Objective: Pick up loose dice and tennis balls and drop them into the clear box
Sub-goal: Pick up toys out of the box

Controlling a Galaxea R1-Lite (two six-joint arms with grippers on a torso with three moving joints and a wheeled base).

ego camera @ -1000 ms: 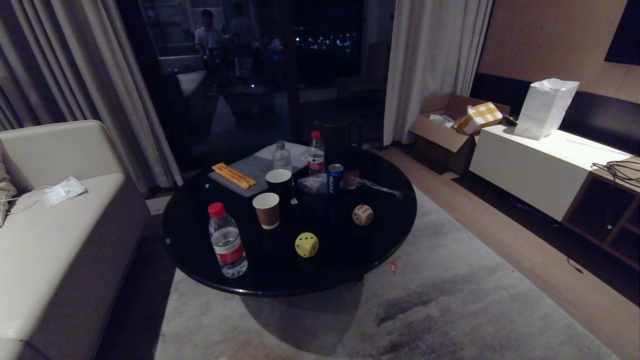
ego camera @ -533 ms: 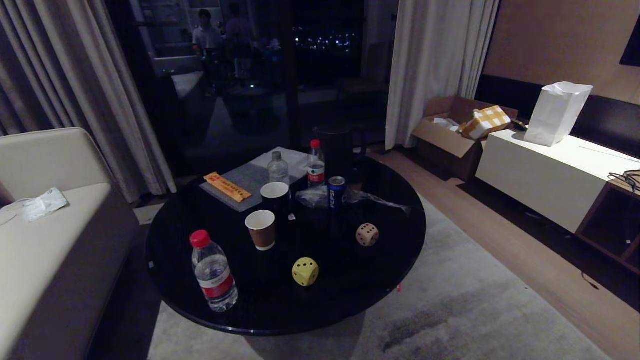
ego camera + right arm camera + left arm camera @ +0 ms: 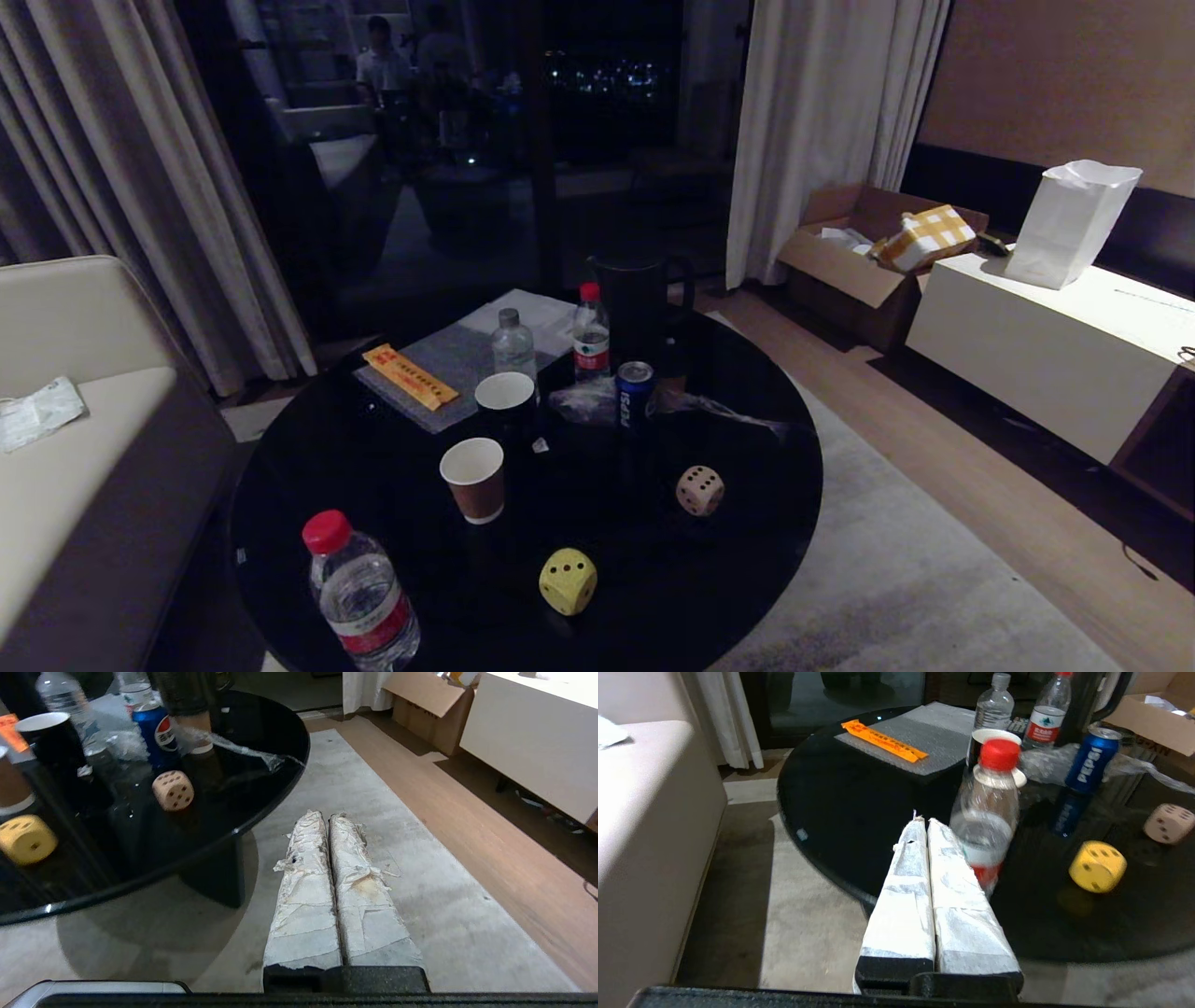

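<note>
Two dice lie on the round black table [image 3: 747,560]: a yellow die [image 3: 568,581] near its front edge and a beige die [image 3: 699,490] further back to the right. The wrist views show them too: yellow die [image 3: 1097,866] [image 3: 25,839], beige die [image 3: 1169,822] [image 3: 173,790]. My left gripper [image 3: 923,821] is shut and empty, short of the table's near left edge, beside a water bottle [image 3: 989,816]. My right gripper [image 3: 325,814] is shut and empty over the rug, off the table's right side. No tennis balls or clear box are in view. Neither arm shows in the head view.
The table also carries a red-capped water bottle [image 3: 359,602], two paper cups [image 3: 476,478], a Pepsi can [image 3: 634,394], two smaller bottles [image 3: 590,333], a dark jug [image 3: 639,294] and a grey mat with an orange packet [image 3: 411,375]. A sofa [image 3: 65,467] stands left, a white cabinet [image 3: 1046,345] right.
The whole view has shifted: the table and everything on it now sit closer and lower in the picture, so the camera has come nearer. The things on the table keep their places.
</note>
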